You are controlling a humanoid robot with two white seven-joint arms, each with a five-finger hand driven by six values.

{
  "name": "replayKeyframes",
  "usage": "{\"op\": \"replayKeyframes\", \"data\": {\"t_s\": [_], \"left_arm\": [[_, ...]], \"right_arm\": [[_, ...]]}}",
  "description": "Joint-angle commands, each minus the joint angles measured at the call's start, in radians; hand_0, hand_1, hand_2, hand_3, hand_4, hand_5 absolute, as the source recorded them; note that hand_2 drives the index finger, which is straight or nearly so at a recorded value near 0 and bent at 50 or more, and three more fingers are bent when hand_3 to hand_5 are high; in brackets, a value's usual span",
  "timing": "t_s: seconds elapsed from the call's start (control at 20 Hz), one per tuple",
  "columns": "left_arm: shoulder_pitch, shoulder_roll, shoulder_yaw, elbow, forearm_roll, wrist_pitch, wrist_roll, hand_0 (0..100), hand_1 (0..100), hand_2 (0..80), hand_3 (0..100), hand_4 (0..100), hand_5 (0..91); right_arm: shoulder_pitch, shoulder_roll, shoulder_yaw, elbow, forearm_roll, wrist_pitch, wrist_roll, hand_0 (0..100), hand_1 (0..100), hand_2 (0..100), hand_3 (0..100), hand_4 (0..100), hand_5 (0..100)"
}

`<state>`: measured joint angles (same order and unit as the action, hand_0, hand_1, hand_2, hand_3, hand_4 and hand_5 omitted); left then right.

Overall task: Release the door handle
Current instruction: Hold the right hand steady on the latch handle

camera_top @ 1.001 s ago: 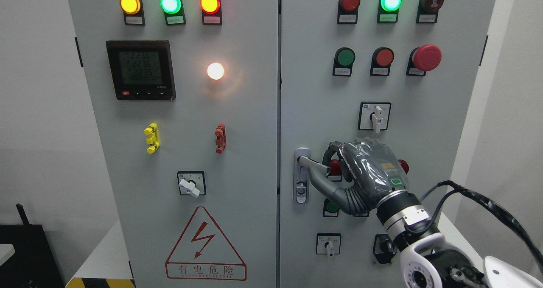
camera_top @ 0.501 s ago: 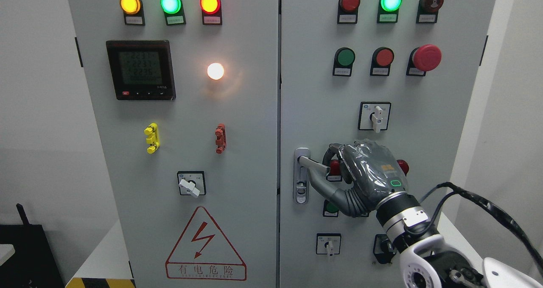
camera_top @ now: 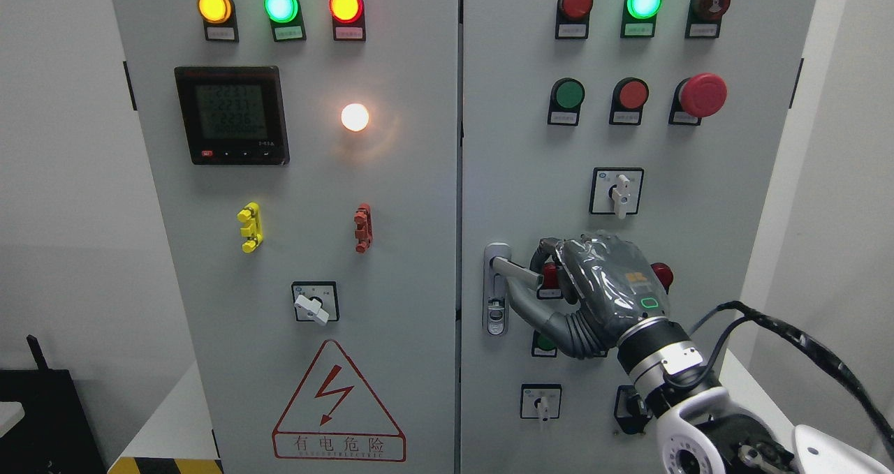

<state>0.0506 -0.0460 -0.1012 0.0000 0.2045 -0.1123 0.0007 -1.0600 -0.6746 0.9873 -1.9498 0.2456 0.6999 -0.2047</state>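
The robot's right hand (camera_top: 606,289), grey and wrapped in clear plastic, comes in from the lower right and sits against the right-hand door of the pale grey electrical cabinet (camera_top: 391,202). Its fingers (camera_top: 541,250) are curled behind the silver metal lever door handle (camera_top: 515,271), thumb reaching under it, but the handle is not gripped. The handle sticks out from its silver lock plate (camera_top: 496,299) near the door's left edge, below the white rotary switch (camera_top: 618,191)
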Motion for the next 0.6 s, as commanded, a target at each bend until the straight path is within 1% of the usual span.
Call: {"op": "replayKeyframes", "data": {"t_s": [0.0, 0.55], "left_arm": [[0.000, 0.000, 0.000, -0.031, -0.001, 0.000, 0.001, 12, 39, 0.0, 0, 0, 0.0], [0.000, 0.000, 0.000, -0.031, -0.001, 0.000, 0.001, 12, 39, 0.0, 0, 0, 0.0]], "right_arm": [[0.000, 0.004, -0.001, 0.000, 0.000, 0.000, -0.001, 41, 17, 55, 100, 100, 100], [0.006, 0.004, 0.001, 0.000, 0.000, 0.000, -0.001, 41, 17, 56, 100, 100, 100]]}}
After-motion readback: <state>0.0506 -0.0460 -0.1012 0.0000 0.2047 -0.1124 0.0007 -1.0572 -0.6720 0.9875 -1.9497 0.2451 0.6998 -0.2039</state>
